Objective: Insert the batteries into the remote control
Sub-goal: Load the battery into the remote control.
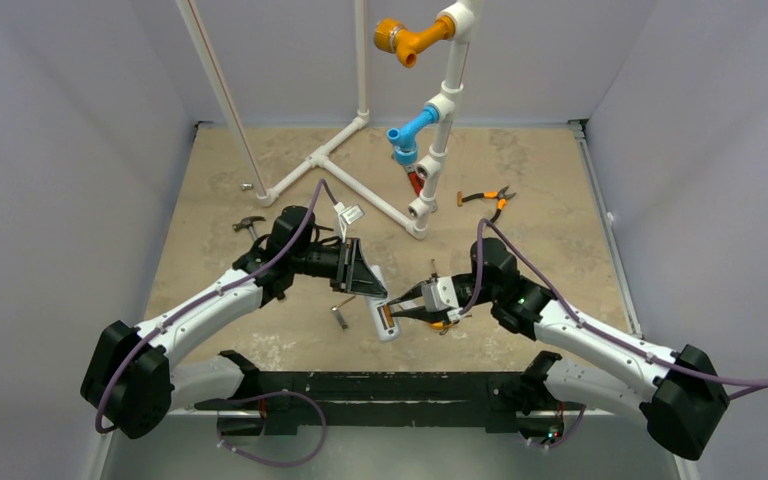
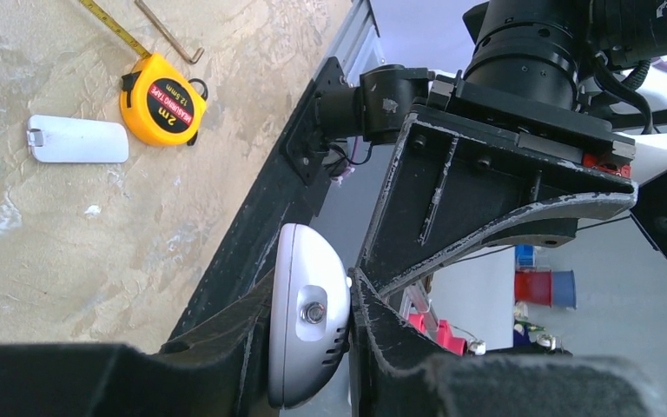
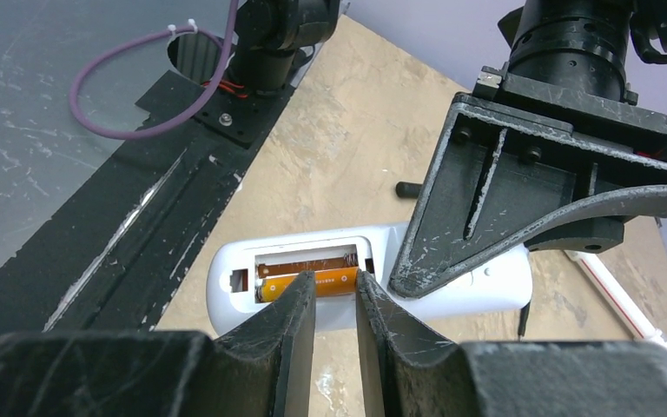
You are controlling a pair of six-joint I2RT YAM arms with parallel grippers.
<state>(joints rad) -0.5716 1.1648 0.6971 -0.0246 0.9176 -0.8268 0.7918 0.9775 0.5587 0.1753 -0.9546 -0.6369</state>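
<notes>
My left hand (image 2: pixel 313 287) clamps the remote control (image 3: pixel 486 280). My right hand (image 3: pixel 336 304), slightly apart, sits over the battery (image 3: pixel 334 280) lying inside it.

Left claw (image 2: pixel 311 294) clamped tight; right claw (image 3: pixel 336 282) narrowly parted, close opposite the left, both angled inward.

Bright even light, soft shadows, blurred close foreground in both wrist views.

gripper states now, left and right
left gripper: closed on the remote control
right gripper: narrow gap, tips at a battery in it, grip cannot be told
</notes>
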